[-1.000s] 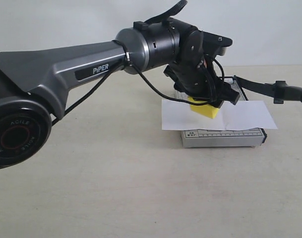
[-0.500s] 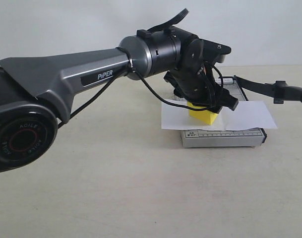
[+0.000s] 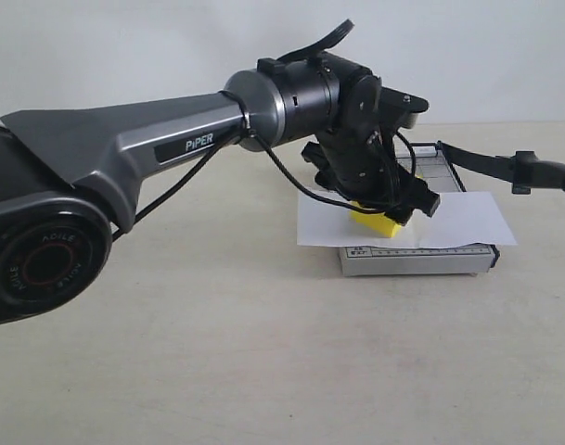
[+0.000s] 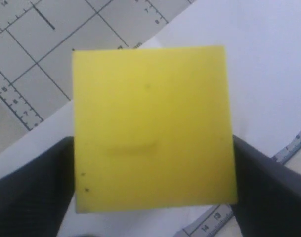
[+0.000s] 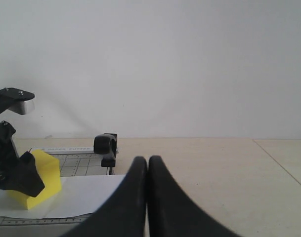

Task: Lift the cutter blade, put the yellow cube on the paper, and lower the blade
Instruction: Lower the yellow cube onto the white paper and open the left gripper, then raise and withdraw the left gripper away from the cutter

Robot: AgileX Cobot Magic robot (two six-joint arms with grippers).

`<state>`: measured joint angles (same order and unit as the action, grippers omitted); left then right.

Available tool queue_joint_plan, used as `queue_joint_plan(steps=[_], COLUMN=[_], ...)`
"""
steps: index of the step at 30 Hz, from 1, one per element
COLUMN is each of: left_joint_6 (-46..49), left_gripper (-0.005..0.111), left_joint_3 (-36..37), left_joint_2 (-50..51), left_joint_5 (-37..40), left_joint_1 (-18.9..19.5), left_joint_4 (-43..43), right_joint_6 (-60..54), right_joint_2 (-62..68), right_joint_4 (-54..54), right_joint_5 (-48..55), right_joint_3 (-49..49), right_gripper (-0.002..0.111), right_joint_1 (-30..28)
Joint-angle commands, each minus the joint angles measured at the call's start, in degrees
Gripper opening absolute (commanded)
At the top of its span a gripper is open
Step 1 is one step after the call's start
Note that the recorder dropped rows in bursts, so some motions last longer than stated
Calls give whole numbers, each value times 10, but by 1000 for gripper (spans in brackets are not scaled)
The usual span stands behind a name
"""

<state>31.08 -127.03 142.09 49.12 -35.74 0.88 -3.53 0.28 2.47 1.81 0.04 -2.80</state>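
Your left jaws grasp the yellow cube (image 4: 150,123) over the paper's (image 3: 468,218) middle; contact with it is unclear. Your right jaws stay clenched, empty, away from the paper.

One yellow cube (image 3: 379,223); one paper (image 3: 468,219); one trimmer base (image 3: 417,260); one cutter blade (image 5: 105,144); two arms (image 3: 124,148).
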Motion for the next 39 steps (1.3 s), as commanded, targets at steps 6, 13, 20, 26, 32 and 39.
queue_joint_plan(steps=[6,13,20,26,32,39], left_joint_6=[2,5,17,46,69,71], left_gripper=[74,74,73,68,68,68], left_joint_3=[-42,-51,-51,-23,66,237], left_joint_2=[-55,-125,-238,-356,-476,-602], left_joint_5=[46,98,105,118,101,98], left_joint_1=[-2,-2,-1,4,22,34], left_joint_4=[-5,-9,-14,-46,-46,7], right_joint_6=[-1,-1,-1,-1,-1,-1], right_joint_2=[-3,-3,-3,-3,-3,-3], right_joint_4=[1,1,1,1,1,1], right_joint_5=[-1,-1,-1,-1,-1,-1], right_joint_3=[0,0,0,0,0,0], right_gripper=[0,0,0,0,0,0], right_joint_1=[0,0,0,0,0,0])
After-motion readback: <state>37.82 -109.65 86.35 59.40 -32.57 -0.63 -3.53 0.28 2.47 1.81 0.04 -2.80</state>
